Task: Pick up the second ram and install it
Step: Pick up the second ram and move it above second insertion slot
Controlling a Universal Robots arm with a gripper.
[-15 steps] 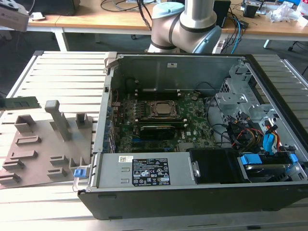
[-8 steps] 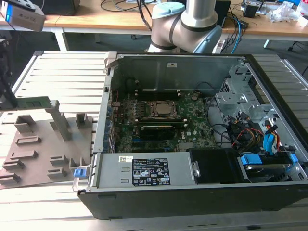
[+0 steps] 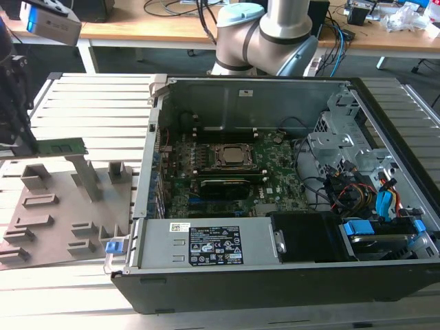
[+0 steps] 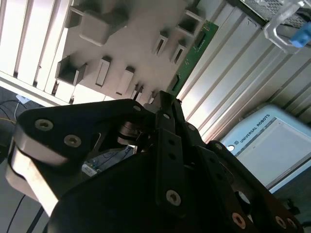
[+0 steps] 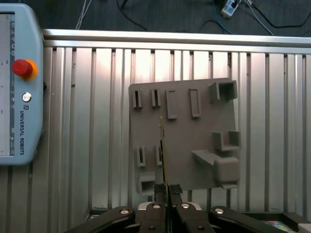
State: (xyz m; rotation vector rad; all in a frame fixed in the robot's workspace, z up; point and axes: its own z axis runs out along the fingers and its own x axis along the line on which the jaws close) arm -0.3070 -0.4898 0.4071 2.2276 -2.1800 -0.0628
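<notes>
- Green and thin, the second ram [image 3: 62, 146] is gripped near its middle in my tool [image 3: 31, 143]. Its free length runs straight out on both sides of the fingertips.
- The grey holder tray [image 5: 194, 131] lies below the tool on the ribbed metal counter [image 5: 73, 126]. In the exterior view the stick looks raised above the tray's upright posts, though I cannot tell whether its far end is fully free of them.
- I judge the step in hand to be carrying the stick off the tray. I would hold it level and travel gently, because even a grip near the middle lets the long board lever and twist between the pads.
- I would also watch the edge-on line of the board in the first wrist view. Any tilt there would mean it is slipping.
- The open computer case [image 3: 275, 275] and its motherboard [image 3: 227, 172] stand well apart from the tool, beyond one of the ram's free ends.
- The tool is clenched on the ram, its fingers drawn almost together with just the board's thickness between them. I see it touching nothing else.
</notes>
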